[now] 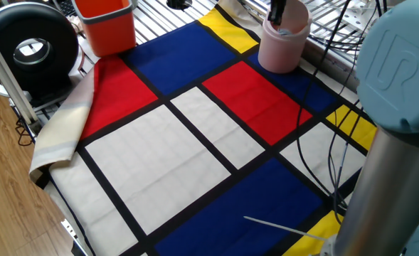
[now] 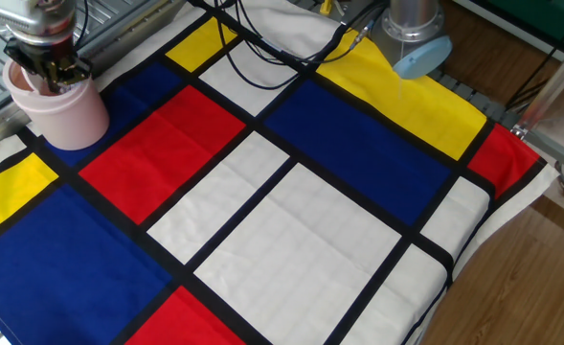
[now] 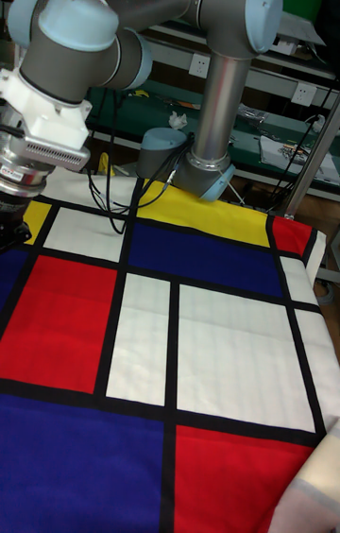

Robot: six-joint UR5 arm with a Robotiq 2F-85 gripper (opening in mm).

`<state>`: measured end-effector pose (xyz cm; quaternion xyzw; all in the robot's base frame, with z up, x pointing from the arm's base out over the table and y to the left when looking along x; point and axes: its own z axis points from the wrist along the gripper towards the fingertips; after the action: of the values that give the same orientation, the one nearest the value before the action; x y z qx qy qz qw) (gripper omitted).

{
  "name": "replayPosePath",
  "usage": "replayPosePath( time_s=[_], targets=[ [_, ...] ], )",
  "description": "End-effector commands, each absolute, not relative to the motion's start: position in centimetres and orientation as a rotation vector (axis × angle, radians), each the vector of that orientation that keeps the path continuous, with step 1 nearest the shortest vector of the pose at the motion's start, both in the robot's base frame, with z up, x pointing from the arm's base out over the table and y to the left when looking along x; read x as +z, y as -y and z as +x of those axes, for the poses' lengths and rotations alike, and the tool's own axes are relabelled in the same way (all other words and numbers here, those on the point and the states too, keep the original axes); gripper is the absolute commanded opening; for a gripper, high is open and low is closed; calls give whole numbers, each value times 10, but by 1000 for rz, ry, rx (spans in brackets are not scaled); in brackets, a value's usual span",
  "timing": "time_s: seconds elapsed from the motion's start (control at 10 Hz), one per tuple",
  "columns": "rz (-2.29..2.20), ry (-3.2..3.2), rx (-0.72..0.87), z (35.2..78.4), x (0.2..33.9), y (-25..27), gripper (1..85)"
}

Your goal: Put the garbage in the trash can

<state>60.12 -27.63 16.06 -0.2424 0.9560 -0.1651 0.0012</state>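
Note:
The trash can (image 1: 283,48) (image 2: 59,110) is a pale pink cylinder at the far corner of the colour-block cloth, on a blue panel. My gripper (image 1: 278,13) (image 2: 48,73) hangs in its mouth with dark fingers closed. A small grey-white scrap, the garbage (image 1: 286,30), lies inside the rim just below the fingertips; most of it is hidden by the bin wall. In the tall fixed view only the gripper's wrist (image 3: 13,212) shows at the left edge, and the can is out of frame.
An orange square bin (image 1: 107,25) stands at the cloth's back left, next to a black round device (image 1: 30,47). Black cables (image 1: 321,153) (image 2: 282,46) trail over the cloth near the arm's base (image 2: 412,36). The arm's big grey link (image 1: 398,121) blocks the right side.

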Motion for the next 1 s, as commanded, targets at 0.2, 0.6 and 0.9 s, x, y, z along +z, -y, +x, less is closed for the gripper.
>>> replayPosePath(
  time_s=[0.2, 0.6, 0.9],
  targets=[
    [-720, -3025, -506, 590, 175, 268, 10],
    [-676, -3031, -408, 584, 147, 263, 10],
    [-727, -2989, -414, 594, 129, 273, 10]
  ],
)
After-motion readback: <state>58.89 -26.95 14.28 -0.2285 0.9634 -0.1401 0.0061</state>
